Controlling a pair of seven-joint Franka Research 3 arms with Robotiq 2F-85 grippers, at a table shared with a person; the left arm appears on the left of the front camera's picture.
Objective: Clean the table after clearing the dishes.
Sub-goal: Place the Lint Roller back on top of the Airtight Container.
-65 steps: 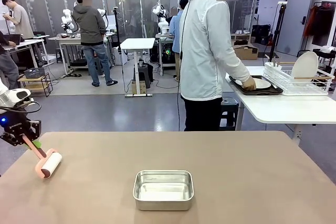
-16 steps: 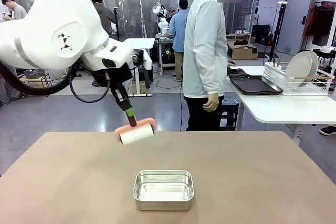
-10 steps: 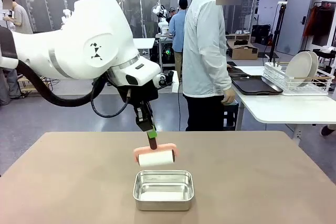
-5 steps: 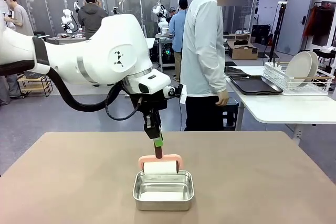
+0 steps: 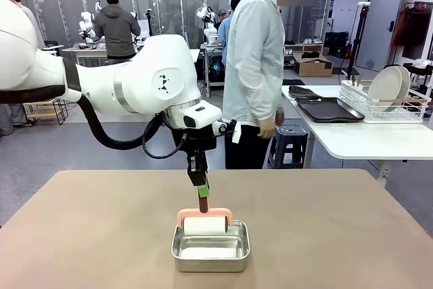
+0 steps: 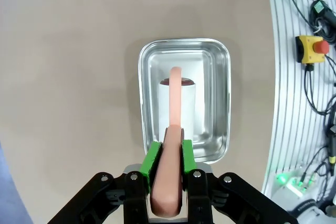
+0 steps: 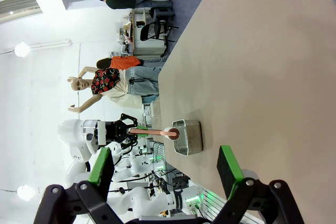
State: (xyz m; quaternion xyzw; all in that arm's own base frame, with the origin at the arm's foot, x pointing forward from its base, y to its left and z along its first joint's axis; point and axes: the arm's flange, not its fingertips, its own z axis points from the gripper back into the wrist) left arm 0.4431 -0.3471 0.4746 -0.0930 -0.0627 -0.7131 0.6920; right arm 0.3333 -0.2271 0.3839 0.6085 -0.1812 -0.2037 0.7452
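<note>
My left gripper [image 5: 202, 188] is shut on the pink handle of a roller [image 5: 205, 224] with a white roll, pointing straight down. The roll hangs just above the steel pan [image 5: 210, 254] near the front middle of the tan table [image 5: 338, 221]. In the left wrist view the green pads [image 6: 153, 159] clamp the handle, and the roller [image 6: 177, 103] lies along the pan [image 6: 144, 85]. My right gripper [image 7: 165, 153] hangs open with nothing between its fingers, above the table [image 7: 262, 51]. The dishes stand off this table: white plates [image 5: 389, 86] in a wire rack and dark trays [image 5: 328, 108] on the white side table.
A person [image 5: 254, 65] in a light jacket stands at the far edge of the table, beside the white side table [image 5: 365, 141]. A dark stool [image 5: 292, 141] stands behind them. The right wrist view also takes in the pan [image 7: 189, 136] and roller [image 7: 170, 134] far off.
My left arm has swung the roller from the left side of the table to the right and over the pan. The person has stepped left, away from the side table.
</note>
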